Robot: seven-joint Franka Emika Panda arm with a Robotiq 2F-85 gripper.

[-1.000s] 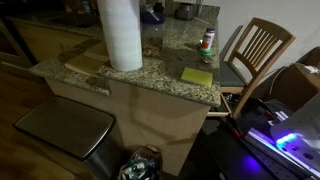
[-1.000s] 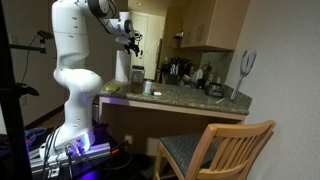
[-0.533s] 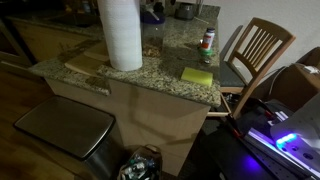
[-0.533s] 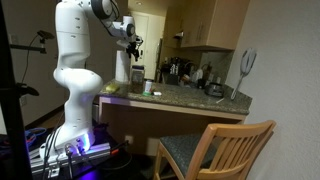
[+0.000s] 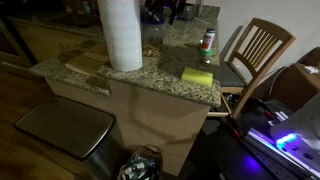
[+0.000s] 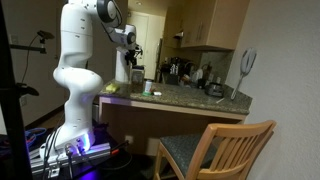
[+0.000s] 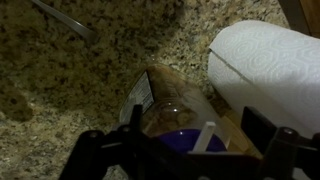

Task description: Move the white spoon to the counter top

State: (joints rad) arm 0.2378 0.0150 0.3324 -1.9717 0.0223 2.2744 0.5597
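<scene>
Over the counter top [image 7: 60, 90], fingers [image 7: 195, 128] spread empty above a jar [image 7: 170, 105], white spoon [image 7: 205, 136] visible from the wrist

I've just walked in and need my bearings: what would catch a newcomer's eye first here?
The tall white paper towel roll beside the wooden board dominates the granite counter top. Next comes the big white robot arm beside it, its claw above a jar holding the white spoon.
</scene>
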